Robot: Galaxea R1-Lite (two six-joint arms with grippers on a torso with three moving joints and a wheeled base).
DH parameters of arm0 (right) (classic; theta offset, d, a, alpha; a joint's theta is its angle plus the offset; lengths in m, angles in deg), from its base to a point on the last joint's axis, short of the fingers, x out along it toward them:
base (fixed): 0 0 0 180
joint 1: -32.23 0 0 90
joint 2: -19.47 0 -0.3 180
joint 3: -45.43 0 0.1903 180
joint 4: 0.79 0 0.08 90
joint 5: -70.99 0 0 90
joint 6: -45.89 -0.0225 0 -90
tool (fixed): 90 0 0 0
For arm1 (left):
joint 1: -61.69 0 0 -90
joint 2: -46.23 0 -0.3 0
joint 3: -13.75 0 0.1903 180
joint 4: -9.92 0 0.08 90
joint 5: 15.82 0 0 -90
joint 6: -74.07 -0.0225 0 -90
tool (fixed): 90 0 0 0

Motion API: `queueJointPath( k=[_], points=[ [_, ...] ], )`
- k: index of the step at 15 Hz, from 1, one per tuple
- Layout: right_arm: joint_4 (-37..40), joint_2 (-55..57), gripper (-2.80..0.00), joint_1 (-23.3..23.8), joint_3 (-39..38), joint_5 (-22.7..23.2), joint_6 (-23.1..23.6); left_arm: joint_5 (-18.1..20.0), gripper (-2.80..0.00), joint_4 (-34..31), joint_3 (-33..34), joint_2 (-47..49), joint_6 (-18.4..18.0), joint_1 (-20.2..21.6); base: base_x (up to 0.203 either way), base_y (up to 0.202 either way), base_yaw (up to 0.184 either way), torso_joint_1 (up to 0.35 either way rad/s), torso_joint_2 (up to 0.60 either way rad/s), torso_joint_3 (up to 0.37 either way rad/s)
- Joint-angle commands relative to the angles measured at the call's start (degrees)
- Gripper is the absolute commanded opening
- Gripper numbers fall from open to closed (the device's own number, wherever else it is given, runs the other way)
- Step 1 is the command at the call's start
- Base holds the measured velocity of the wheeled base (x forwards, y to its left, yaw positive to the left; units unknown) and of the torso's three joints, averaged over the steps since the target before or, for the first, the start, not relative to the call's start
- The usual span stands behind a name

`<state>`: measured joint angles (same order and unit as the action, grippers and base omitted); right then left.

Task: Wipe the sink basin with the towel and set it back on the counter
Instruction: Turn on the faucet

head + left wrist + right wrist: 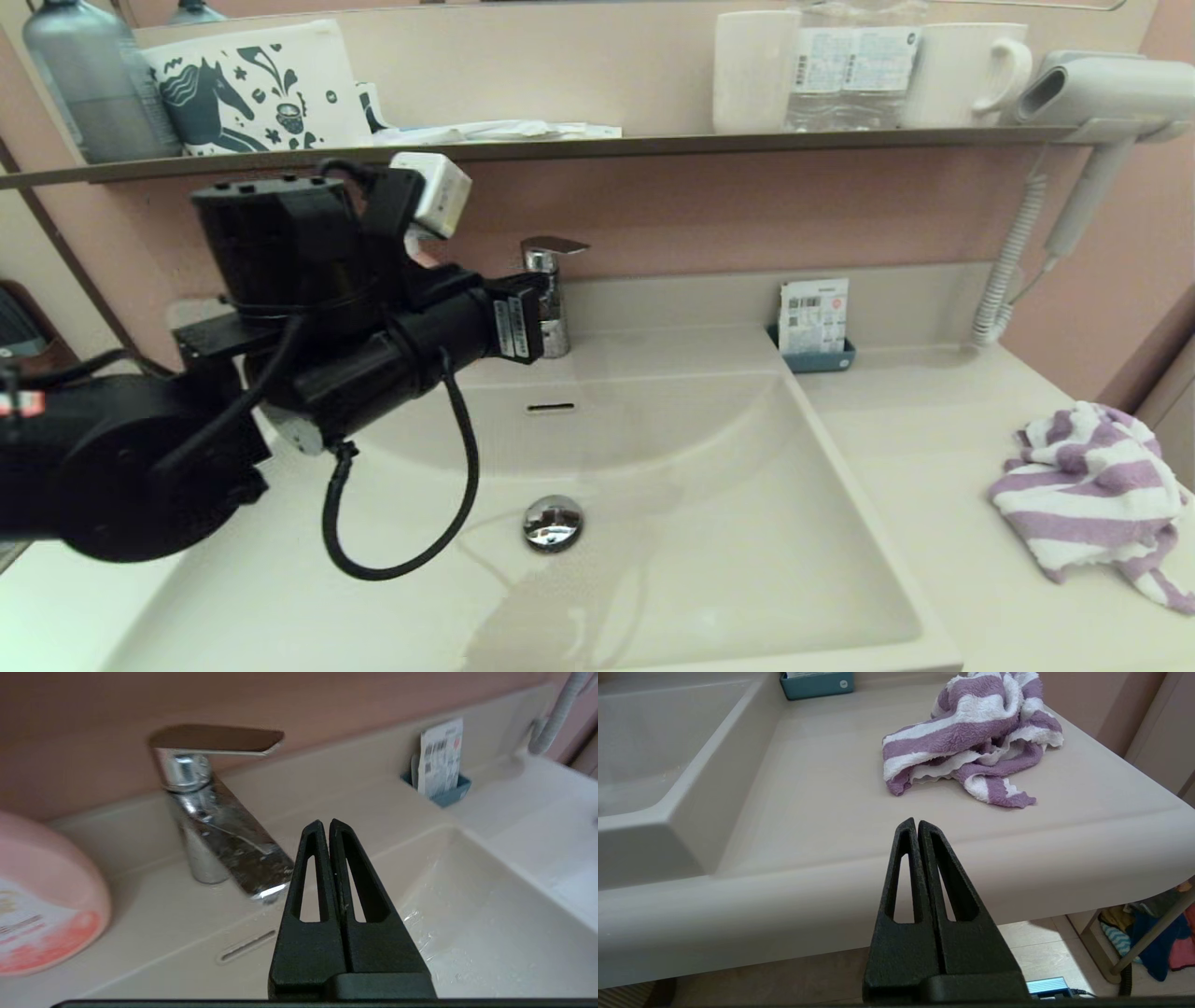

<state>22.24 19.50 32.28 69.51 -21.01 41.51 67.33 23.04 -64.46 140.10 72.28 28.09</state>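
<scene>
The purple and white striped towel (1092,485) (971,742) lies crumpled on the counter (915,448) (822,788), right of the sink basin (700,523) and near the right edge. The basin shows its chrome drain plug (553,521) and overflow slot (551,407) (246,947); part of its floor looks wet. My left gripper (325,823) is shut and empty, held above the basin's back left, just in front of the faucet (210,826). My right gripper (916,822) is shut and empty, low before the counter's front edge, short of the towel; the head view does not show it.
The chrome faucet (551,280) stands behind the basin. A blue holder with a paper card (814,355) (816,683) sits at the counter's back. A hair dryer (1102,93) hangs at the right wall. The dark shelf (653,145) carries mugs and bottles. A pink container (42,905) stands left of the faucet.
</scene>
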Motion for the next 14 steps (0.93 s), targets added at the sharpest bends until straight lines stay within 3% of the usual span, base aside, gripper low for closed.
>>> queueJointPath(
  k=[1,4,7,14],
  points=[
    [-0.02,-0.02,-2.80,0.03,0.00,-0.02,-0.02,0.00,-2.80,-2.34,-5.50,5.12,-0.04,-0.31,0.000,0.000,0.000,0.000,0.00,0.000],
    [-0.02,-0.02,-2.80,0.03,0.00,-0.02,-0.02,0.19,-2.80,-6.42,-11.59,8.48,-0.24,-1.47,0.000,0.000,0.000,0.000,0.00,0.000],
    [-0.02,-0.02,-2.80,0.04,0.00,-0.02,-0.02,0.32,-2.80,-6.46,-13.90,12.13,-0.32,-1.71,0.000,0.000,0.000,0.000,0.00,0.000],
    [-0.02,-0.02,-2.80,0.02,0.00,-0.02,-0.02,1.82,-2.80,-4.82,-22.87,20.23,-1.48,2.26,0.000,0.000,0.000,0.000,0.00,0.000]
  ],
)
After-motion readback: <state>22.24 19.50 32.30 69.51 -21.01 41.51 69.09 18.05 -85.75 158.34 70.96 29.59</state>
